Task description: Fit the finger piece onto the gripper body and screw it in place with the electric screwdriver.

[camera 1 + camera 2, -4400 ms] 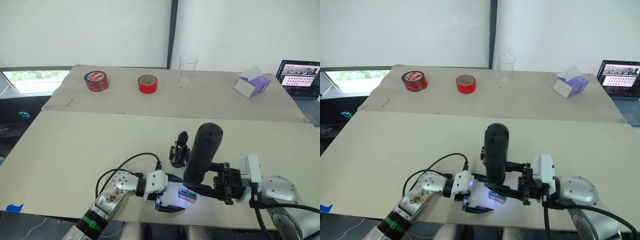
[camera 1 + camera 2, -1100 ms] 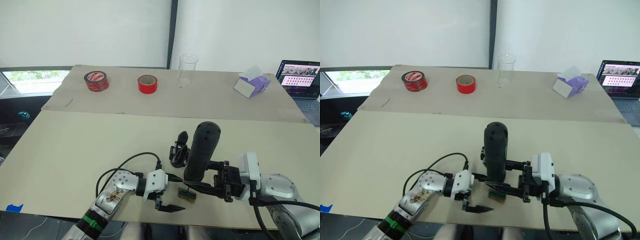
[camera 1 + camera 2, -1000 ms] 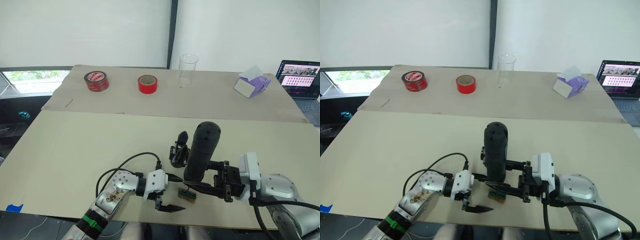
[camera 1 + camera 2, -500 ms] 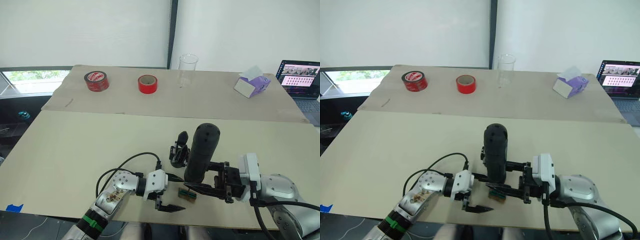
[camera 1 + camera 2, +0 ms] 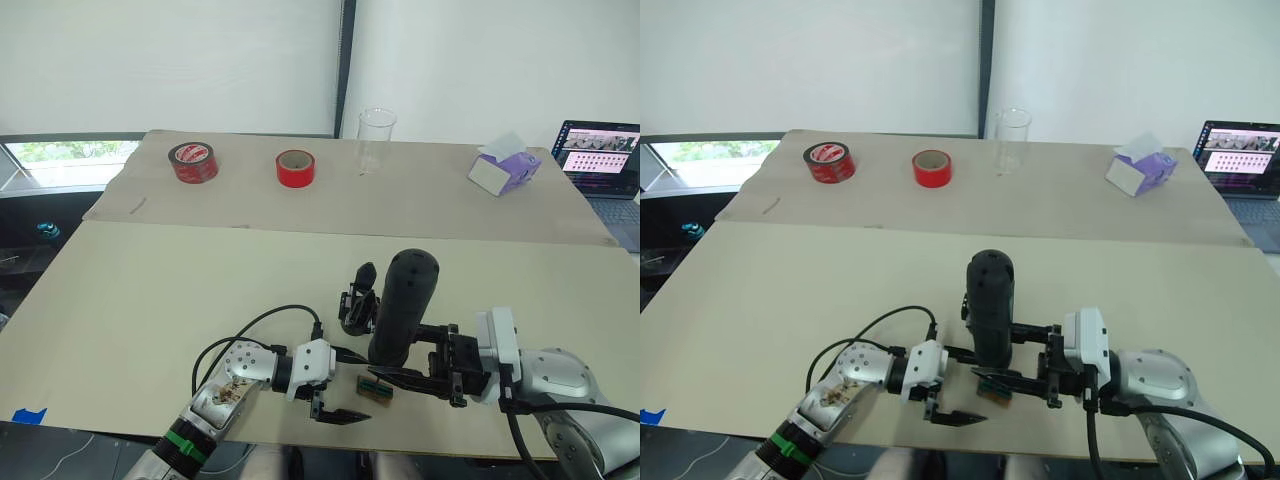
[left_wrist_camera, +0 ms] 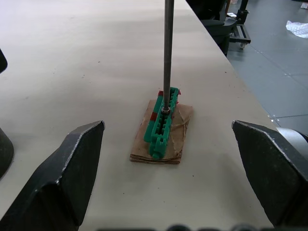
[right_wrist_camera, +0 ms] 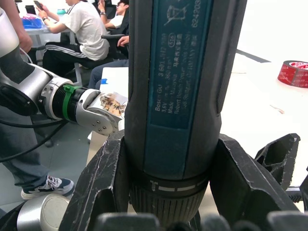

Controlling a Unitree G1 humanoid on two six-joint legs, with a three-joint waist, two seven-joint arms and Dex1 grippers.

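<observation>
My right gripper (image 5: 400, 352) is shut on the electric screwdriver (image 5: 405, 300), a thick black cylinder held upright near the table's front edge; the fingers (image 7: 103, 192) clasp its barrel (image 7: 175, 72). Its thin metal bit (image 6: 168, 48) points down onto a green toothed strip on a brown card (image 6: 162, 125). My left gripper (image 5: 367, 386) is open, one black finger (image 6: 77, 159) on each side of that card, touching nothing. Just behind the screwdriver, the gripper body (image 5: 357, 300) stands on the table with a pointed finger sticking up. The loose finger piece is out of view.
Two red tape rolls (image 5: 193, 161) (image 5: 296, 168), a clear glass (image 5: 376, 140) and a purple tissue box (image 5: 505, 165) stand at the far side. A laptop (image 5: 600, 165) is at the far right. Seated people (image 7: 91, 33) show beyond the table. The front table edge is close to both grippers.
The bright bluish light on the green strip about four seconds ago is gone. Over the last second neither arm nor the screwdriver has visibly moved.
</observation>
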